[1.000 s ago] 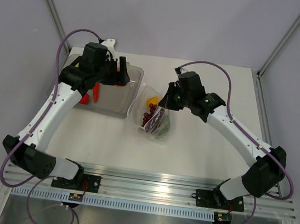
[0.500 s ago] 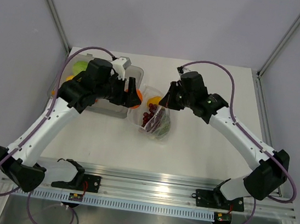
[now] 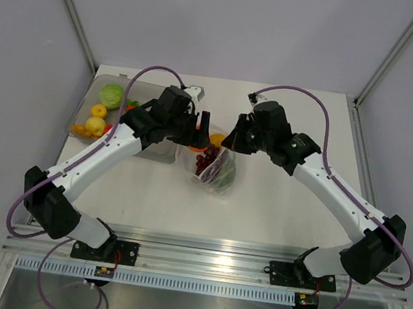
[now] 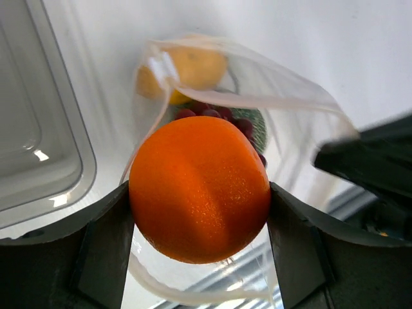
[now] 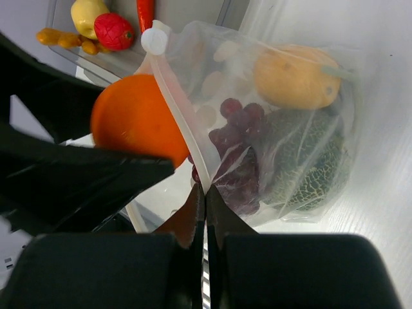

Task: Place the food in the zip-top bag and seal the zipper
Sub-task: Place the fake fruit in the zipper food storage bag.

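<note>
1. The bag (image 3: 215,172) lies on the table (image 3: 283,210) between the two arms, just right of the tray (image 3: 106,78). Its mouth is open toward the left arm.
2. Three things show inside it: one yellow-orange piece (image 5: 296,77), one bunch of grapes (image 5: 235,148) and one green netted piece (image 5: 302,161).
3. The right gripper (image 5: 205,193) is clenched on the zipper (image 5: 167,90) at the mouth edge and holds that lip up.
4. The left gripper (image 3: 201,126) grasps one orange (image 4: 199,190) between its two fingers, right at the open mouth. The orange is not inside yet.
5. The tray holds one green ball (image 3: 111,96), two yellow pieces (image 5: 87,13), one red piece (image 5: 112,31) and one carrot (image 5: 145,9). It also holds some small orange-yellow bits (image 5: 64,40), too small to count.
</note>
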Available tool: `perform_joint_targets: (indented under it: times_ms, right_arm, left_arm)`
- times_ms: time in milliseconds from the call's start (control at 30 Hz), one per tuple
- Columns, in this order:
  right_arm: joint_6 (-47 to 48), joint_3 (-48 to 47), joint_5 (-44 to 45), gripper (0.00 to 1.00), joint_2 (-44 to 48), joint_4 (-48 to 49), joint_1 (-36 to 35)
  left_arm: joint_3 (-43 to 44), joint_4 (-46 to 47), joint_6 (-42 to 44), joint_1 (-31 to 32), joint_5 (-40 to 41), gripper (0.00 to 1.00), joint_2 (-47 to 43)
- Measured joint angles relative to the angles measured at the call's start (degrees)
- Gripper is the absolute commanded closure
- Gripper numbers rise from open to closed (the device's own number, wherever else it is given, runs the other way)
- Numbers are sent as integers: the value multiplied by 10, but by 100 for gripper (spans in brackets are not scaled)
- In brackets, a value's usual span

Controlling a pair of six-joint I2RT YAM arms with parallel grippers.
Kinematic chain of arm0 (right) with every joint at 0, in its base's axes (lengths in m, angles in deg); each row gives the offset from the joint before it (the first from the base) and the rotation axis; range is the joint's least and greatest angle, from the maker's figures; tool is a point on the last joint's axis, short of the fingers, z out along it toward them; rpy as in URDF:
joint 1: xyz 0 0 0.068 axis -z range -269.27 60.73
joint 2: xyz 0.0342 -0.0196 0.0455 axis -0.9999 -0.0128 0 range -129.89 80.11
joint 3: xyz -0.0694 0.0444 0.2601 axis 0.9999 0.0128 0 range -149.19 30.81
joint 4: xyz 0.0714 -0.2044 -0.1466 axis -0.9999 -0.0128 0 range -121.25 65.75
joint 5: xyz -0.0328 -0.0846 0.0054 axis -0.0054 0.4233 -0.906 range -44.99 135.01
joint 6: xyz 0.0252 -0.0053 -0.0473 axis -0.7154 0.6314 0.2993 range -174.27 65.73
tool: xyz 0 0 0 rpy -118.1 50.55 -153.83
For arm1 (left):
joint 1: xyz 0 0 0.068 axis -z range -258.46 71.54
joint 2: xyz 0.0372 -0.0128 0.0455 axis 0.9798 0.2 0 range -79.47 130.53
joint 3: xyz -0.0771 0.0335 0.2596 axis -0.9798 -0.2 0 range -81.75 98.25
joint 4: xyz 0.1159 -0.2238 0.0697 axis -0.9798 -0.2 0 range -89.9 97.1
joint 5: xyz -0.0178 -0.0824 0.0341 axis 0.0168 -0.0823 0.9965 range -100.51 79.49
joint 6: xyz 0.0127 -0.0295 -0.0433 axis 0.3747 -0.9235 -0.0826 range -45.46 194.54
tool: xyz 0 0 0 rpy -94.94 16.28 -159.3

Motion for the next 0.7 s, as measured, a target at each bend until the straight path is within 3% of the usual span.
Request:
perform_joint_targets:
  times_ms: [233, 333, 400, 467, 500, 700]
  right_arm:
    - [0, 9, 3, 100, 21, -1, 0]
    - [0, 13, 3, 100, 23, -2, 0]
    - [0, 14, 3, 100, 23, -2, 0]
    - [0, 15, 4, 100, 23, -2, 0]
    - [0, 16, 5, 100, 23, -2, 0]
    - [0, 23, 4, 100, 28, -2, 0]
  left_arm:
    - [11, 29, -8, 25, 89, 62, 54]
    - [20, 47, -7, 42, 125, 27, 71]
    - [33, 50, -5, 52, 141, 13, 88]
    - [46, 51, -2, 57, 150, 9, 106]
    - [51, 49, 0, 61, 153, 2, 114]
    - [60, 29, 12, 64, 141, 1, 115]
